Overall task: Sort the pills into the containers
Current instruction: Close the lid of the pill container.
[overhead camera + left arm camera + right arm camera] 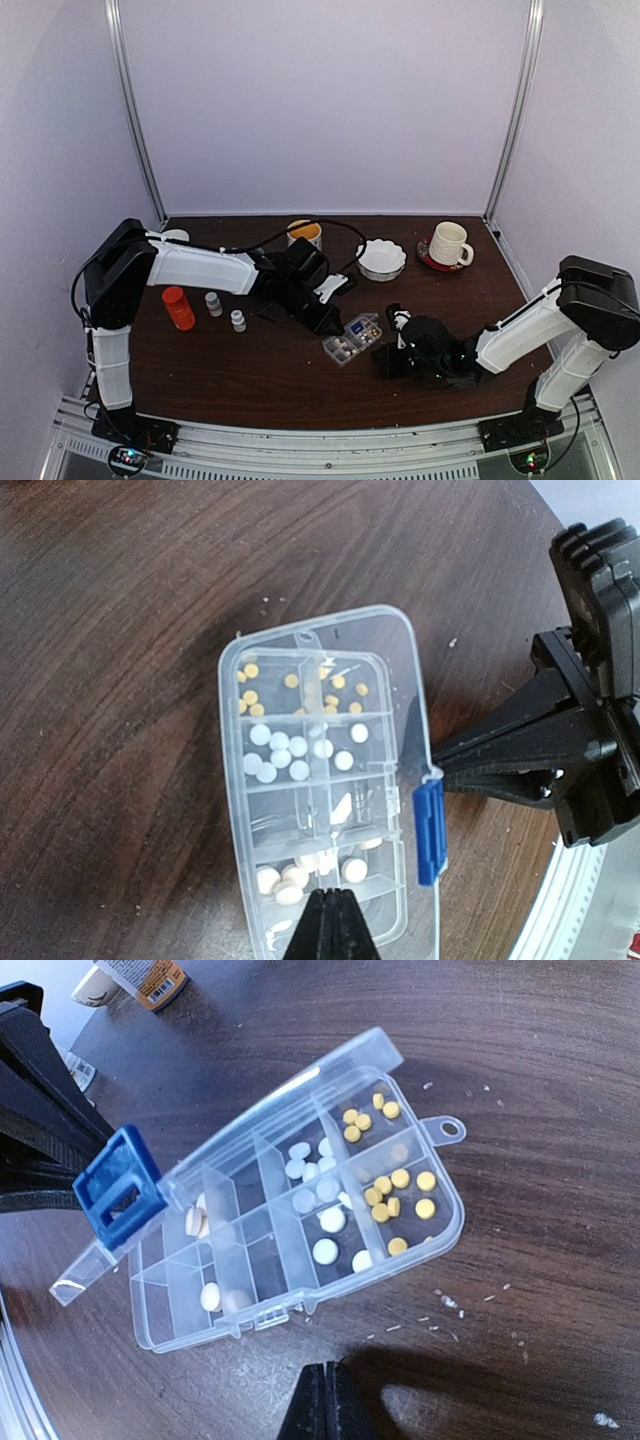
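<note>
Fingers are pressed fully shut on both arms, and neither the left gripper nor the right gripper has hold of anything. They face each other across the box, which lies on the bench toward its near edge, right of the middle. Its clear lid seems to stand raised along one long side, with the blue latch near the middle of its free edge, and the right tips point at that latch from just beside it.

No loose pills show on the bench, only pale crumbs near the box, so the step in hand is probably closing up. That calls for one set of shut tips to steady the box against sliding while the other eases the lid flat and presses the latch home, gently, so nothing hops a divider.

Yellow pills fill the two end compartments by the hanging tab. White ones sit in the next pair. Cream ones lie further along, and a few compartments look bare
</note>
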Action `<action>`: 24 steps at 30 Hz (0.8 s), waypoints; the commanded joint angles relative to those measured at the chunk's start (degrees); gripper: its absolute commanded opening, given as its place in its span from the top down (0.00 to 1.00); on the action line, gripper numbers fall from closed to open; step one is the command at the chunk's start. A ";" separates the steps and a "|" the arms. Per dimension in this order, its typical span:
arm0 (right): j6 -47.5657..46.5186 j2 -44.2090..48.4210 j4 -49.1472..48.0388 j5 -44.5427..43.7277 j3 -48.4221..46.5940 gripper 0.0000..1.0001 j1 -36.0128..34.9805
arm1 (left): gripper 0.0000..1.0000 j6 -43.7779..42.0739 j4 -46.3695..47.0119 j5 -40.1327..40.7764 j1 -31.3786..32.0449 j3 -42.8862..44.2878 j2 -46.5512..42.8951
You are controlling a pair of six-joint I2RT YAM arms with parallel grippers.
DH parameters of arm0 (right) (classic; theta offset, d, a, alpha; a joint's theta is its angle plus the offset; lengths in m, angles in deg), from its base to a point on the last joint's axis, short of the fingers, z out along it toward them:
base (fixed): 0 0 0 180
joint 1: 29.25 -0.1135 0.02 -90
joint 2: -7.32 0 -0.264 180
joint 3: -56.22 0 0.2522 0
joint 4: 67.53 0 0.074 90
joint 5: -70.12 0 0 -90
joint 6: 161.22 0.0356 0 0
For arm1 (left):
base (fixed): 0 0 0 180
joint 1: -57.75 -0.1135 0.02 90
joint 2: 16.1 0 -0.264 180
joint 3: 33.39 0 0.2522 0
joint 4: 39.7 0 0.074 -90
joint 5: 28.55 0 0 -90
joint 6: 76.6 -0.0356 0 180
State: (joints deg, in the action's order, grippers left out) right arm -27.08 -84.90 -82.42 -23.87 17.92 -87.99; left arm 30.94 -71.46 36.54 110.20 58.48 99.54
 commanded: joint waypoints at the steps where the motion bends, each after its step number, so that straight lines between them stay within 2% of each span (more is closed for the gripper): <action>1: 1.58 0.88 -2.46 -2.54 1.02 1.00 0.38 | 0.97 0.36 1.15 1.84 1.06 0.35 0.77; 5: 2.57 4.39 -7.15 -6.00 5.56 1.00 0.38 | 0.94 -0.55 -1.91 5.49 2.36 1.88 1.41; 11: 2.85 6.31 -8.29 -6.44 6.83 0.98 0.35 | 0.90 -1.07 -6.92 14.76 4.68 4.47 2.60; 15: 3.39 5.91 -17.87 -3.97 9.86 0.81 0.38 | 0.88 -0.74 -7.89 17.45 5.43 4.87 3.09; 17: 4.42 5.43 -19.10 -3.24 9.55 0.61 0.38 | 0.85 -0.58 -8.17 18.57 5.71 5.05 3.11; 19: 5.06 4.93 -18.81 -2.42 8.47 0.48 0.34 | 0.81 -0.47 -8.39 19.26 5.89 5.24 3.18; 21: 6.41 4.57 -18.67 -2.16 7.65 0.42 0.46 | 0.78 -0.05 -8.69 20.37 5.98 5.30 3.14; 24: 7.82 4.00 -15.06 -2.39 5.20 0.39 0.55 | 0.78 0.12 -8.69 20.53 6.03 5.37 3.22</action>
State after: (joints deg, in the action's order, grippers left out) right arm -21.72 -79.98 -98.42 -26.32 26.40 -87.82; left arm 30.68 -78.37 54.16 116.10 62.68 101.37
